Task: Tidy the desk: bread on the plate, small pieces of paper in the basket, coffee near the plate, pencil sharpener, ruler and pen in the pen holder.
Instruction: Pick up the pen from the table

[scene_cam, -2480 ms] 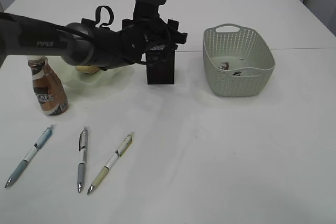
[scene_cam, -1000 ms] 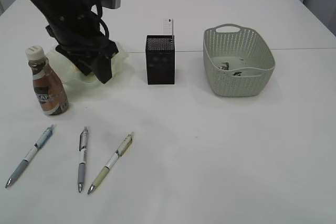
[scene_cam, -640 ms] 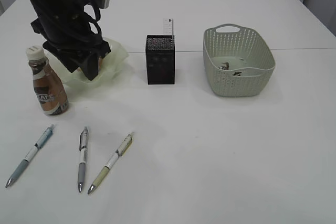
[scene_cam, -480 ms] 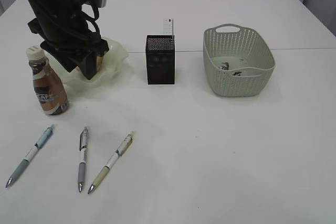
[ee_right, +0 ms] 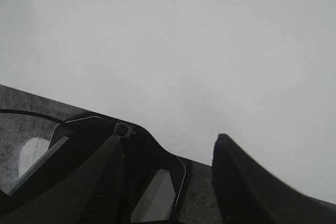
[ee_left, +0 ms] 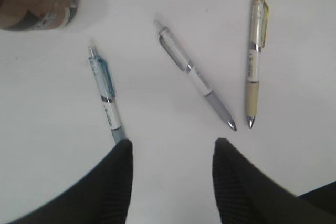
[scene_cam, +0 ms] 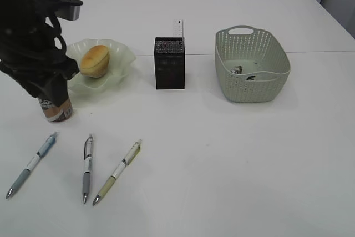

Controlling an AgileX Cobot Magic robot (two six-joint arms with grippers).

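The bread lies on the green plate. Just left of the plate stands the coffee, its top hidden behind my left gripper. The ruler sticks up out of the black pen holder. Small pieces of paper lie in the basket. Three pens lie in front: blue, grey and beige. My left gripper hovers open and empty above them, the coffee beyond it. My right gripper is open and empty. The pencil sharpener is out of view.
The desk stretches white and wide to the right of the pens. In the right wrist view the desk's edge runs past the gripper, with dark floor and robot base parts below it.
My left arm has swung left from the pen holder, across the plate, to above the coffee and pens. The bread, covered before, now shows. The ruler stays in the holder.
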